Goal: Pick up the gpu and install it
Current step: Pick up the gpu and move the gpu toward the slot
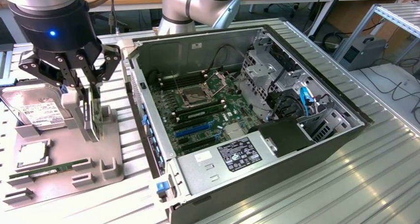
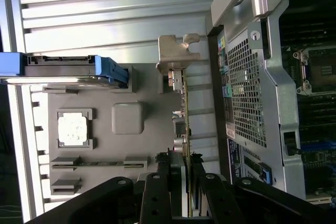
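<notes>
1. GPU [image 1: 88,118] is standing upright in the tray [image 1: 62,138] slot beside the PC case [image 1: 315,155], not lifted yet.
2. Your gripper [image 2: 184,169] is clamping it; install isn't done.

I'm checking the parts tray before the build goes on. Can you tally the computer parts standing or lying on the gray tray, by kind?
hard drive: 1
processor chip: 1
green memory stick: 1
gpu: 1
Total on the gray tray: 4
</notes>
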Robot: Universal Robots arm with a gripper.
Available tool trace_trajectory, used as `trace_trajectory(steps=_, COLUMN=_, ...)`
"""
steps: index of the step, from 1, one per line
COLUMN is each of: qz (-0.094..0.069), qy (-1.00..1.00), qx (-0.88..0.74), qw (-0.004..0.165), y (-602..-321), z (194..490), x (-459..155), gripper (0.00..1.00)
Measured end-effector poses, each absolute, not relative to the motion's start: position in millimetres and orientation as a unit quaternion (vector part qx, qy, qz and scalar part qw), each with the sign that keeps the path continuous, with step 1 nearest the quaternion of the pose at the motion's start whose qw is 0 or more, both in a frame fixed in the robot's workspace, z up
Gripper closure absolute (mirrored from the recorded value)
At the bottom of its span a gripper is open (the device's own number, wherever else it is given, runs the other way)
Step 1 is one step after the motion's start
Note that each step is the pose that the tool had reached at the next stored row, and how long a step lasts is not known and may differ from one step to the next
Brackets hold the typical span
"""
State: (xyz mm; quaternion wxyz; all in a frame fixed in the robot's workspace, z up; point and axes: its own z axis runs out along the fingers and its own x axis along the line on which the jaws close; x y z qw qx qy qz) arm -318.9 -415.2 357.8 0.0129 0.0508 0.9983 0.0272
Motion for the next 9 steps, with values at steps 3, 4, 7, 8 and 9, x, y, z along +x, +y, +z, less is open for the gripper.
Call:
trace_trajectory(steps=3, qz=0.027, qy=0.998, qx=0.051, qw=0.013, y=-415.2, z=359.0, x=-318.9, gripper=0.73)
trace_trajectory(steps=4, qz=0.027, qy=0.998, qx=0.051, qw=0.013, y=-415.2, z=359.5, x=-318.9, gripper=0.73)
trace_trajectory(steps=7, qz=0.027, qy=0.998, qx=0.051, qw=0.013, y=-415.2, z=360.7, x=-318.9, gripper=0.73)
trace_trajectory(steps=8, qz=0.027, qy=0.998, qx=0.051, qw=0.013, y=-415.2, z=361.1, x=-318.9, gripper=0.73)
trace_trajectory(steps=9, qz=0.027, qy=0.998, qx=0.051, qw=0.013, y=-415.2, z=361.4, x=-318.9, gripper=0.73)
